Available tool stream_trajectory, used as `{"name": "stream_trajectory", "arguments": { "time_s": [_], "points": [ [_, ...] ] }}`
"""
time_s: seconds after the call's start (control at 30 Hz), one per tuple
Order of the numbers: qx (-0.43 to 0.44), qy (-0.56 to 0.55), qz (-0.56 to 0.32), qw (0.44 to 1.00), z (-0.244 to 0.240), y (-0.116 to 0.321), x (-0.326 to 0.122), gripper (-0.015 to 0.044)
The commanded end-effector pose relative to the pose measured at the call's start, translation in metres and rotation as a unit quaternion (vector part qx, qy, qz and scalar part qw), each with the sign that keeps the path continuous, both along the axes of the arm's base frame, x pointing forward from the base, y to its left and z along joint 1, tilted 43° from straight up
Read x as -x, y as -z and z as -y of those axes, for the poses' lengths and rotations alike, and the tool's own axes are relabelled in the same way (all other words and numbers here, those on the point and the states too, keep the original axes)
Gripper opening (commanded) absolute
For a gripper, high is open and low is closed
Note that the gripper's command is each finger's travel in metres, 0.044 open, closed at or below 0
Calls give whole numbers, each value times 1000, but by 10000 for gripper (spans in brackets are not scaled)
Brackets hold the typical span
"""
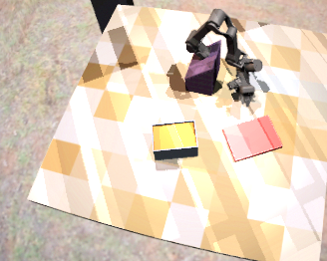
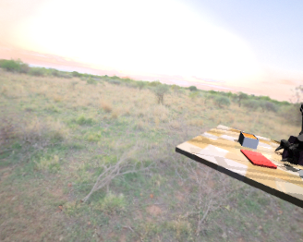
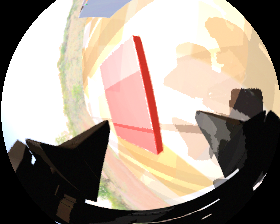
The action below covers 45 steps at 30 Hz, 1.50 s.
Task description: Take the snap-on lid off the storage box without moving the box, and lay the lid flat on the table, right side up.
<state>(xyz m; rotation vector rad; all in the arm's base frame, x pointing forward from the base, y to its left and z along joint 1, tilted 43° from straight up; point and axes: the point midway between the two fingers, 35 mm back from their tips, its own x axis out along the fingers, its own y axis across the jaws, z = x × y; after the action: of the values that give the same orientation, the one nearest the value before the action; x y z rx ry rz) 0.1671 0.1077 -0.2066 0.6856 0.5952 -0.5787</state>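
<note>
The red lid (image 1: pixel 252 137) (image 2: pixel 259 159) (image 3: pixel 127 95) lies flat on the table, to the right of the box in the top view. Its upper face looks smooth, with no hollow showing. The storage box (image 1: pixel 175 153) (image 2: pixel 249 143) stands upright and open, dark-walled with a yellow-orange inside; a blue-grey part of it shows at the top edge of the wrist view. My gripper (image 1: pixel 245 99) (image 3: pixel 155 120) is wide open and empty. It is behind the lid, on the arm's side, apart from it.
A dark purple block (image 1: pixel 203 77) (image 2: pixel 295 157) stands beside the arm, behind the box. The patterned table (image 1: pixel 114 181) (image 2: pixel 198 146) has its front edge beyond the box and lid. A black post (image 1: pixel 109 2) rises past the table's back left corner.
</note>
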Motion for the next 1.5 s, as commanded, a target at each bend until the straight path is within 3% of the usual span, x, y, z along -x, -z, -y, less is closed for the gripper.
{"name": "stream_trajectory", "arguments": {
  "time_s": [0.0, 1.17, 1.47],
  "points": [
    [-7, 0, 4, 1000, -7, -7, 1, 440],
    [-7, 0, 3, 1000, -47, -61, 21, 440],
    [-7, 0, 3, 1000, -41, -58, 20, 440]
  ]
}}
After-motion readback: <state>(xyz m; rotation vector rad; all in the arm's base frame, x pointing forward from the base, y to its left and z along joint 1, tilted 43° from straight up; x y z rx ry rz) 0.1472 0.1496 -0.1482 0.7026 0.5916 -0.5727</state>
